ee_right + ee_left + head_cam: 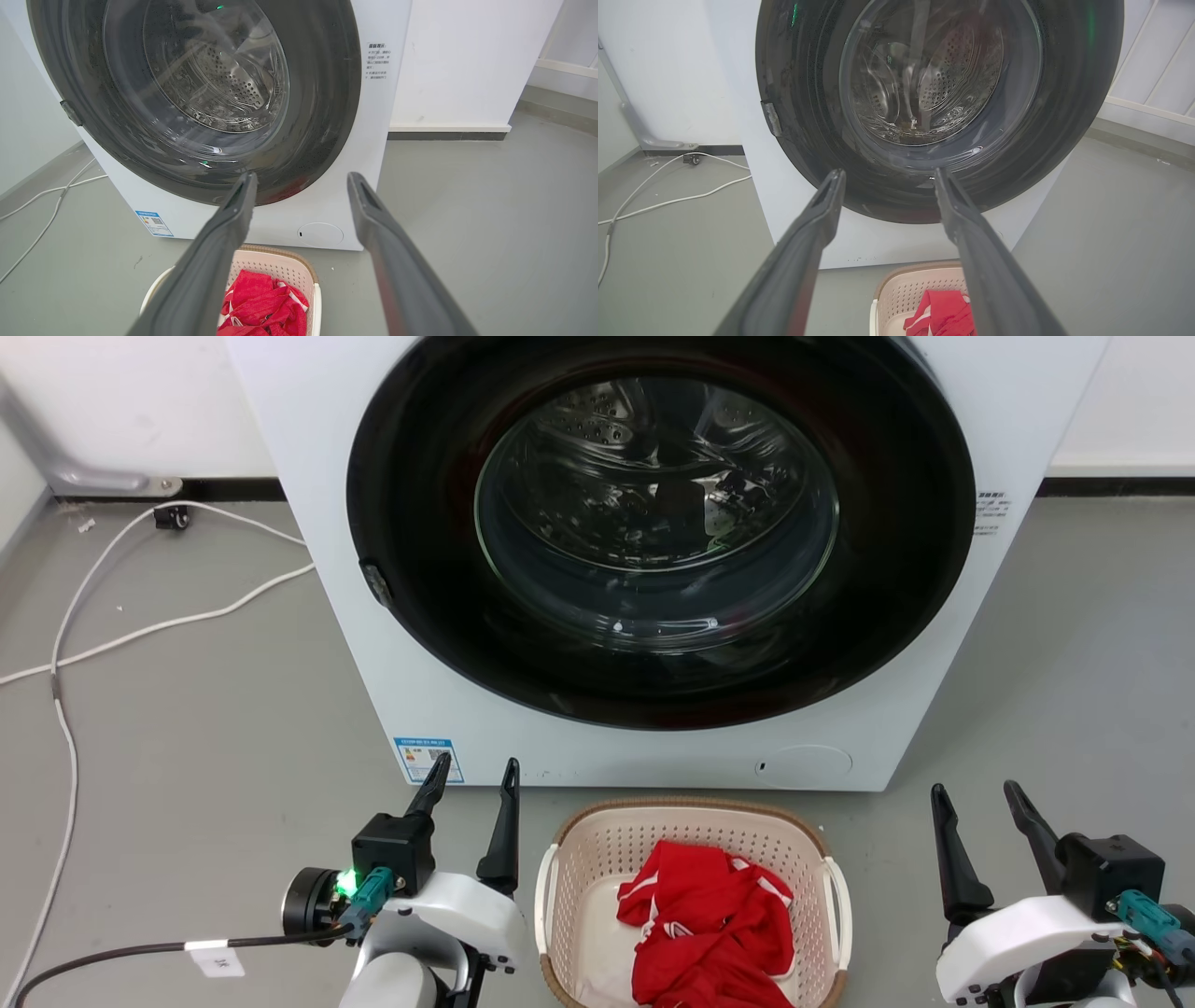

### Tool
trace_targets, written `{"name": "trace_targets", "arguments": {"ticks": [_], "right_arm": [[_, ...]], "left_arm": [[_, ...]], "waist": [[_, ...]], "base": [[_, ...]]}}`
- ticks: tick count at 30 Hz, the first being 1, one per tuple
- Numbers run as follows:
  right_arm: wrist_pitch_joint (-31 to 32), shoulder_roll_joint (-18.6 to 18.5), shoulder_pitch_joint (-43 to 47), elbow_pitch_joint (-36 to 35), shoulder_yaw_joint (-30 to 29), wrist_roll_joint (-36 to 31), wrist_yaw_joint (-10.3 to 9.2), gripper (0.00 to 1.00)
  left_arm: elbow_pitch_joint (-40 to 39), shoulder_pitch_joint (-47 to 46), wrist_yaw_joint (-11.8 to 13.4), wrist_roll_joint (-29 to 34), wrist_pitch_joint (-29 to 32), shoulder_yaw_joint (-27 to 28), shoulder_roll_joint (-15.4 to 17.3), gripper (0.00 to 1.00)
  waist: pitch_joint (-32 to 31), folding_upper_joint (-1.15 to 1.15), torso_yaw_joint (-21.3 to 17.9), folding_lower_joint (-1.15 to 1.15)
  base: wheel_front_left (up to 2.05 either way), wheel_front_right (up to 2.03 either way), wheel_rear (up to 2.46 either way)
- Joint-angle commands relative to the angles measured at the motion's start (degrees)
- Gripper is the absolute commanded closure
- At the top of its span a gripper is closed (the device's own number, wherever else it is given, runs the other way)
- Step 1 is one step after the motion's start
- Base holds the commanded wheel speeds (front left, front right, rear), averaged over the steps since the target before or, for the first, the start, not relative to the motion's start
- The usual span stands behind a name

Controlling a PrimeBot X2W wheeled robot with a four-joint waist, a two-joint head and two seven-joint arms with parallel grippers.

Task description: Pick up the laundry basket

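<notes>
The laundry basket (597, 859) is cream perforated plastic with a brown woven-look rim and white side handles. It stands on the floor just in front of the washing machine, between my two arms. Red cloth (709, 919) with white stripes lies inside. My left gripper (474, 777) hangs open to the basket's left, clear of it, fingers pointing at the machine. Open as well, my right gripper (978, 795) is off to the basket's right. The basket (906, 289) peeks in at the bottom of the left wrist view, and the basket (285, 268) sits low left in the right wrist view.
A white front-loading washing machine (392, 644) with a closed dark round door (658, 523) rises directly behind the basket. White cables (140, 625) trail over the grey floor at the left. A wall with a dark skirting runs behind.
</notes>
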Motion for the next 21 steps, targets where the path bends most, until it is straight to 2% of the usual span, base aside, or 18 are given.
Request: {"name": "trace_targets", "arguments": {"ticks": [1, 8, 12, 21], "right_arm": [[0.39, 0.12, 0.19, 0.42, -0.17, 0.41, -0.02, 0.0], [1.64, 0.12, -1.0, 3.27, -0.04, 0.71, -0.02, 0.0], [1.44, 0.11, -3.23, 5.98, -0.15, 1.09, -0.02, 0.0], [0.17, 0.09, -10.93, 15.18, -0.21, 2.13, -0.02, 0.0]], "left_arm": [[0.32, -0.64, 0.05, 0.37, -0.21, -0.06, 0.01, 0.0], [3.18, -2.43, 0.27, -0.71, -0.21, -1.99, 0.01, 0.0], [6.47, -5.33, 0.92, -2.08, -0.21, -3.83, 0.02, 0.0], [20.21, -15.14, 0.68, -6.17, -0.12, -7.08, 0.03, 0.0]], "waist": [[0.59, 0.0, -0.01, 0.0], [5.67, 0.0, -0.32, 0.0], [11.93, 0.0, -0.73, 0.0], [24.08, 0.0, -2.47, 0.0]], "base": [[0.0, 0.0, 0.0], [0.0, 0.0, 0.0], [0.0, 0.0, 0.0], [0.0, 0.0, 0.0]]}}
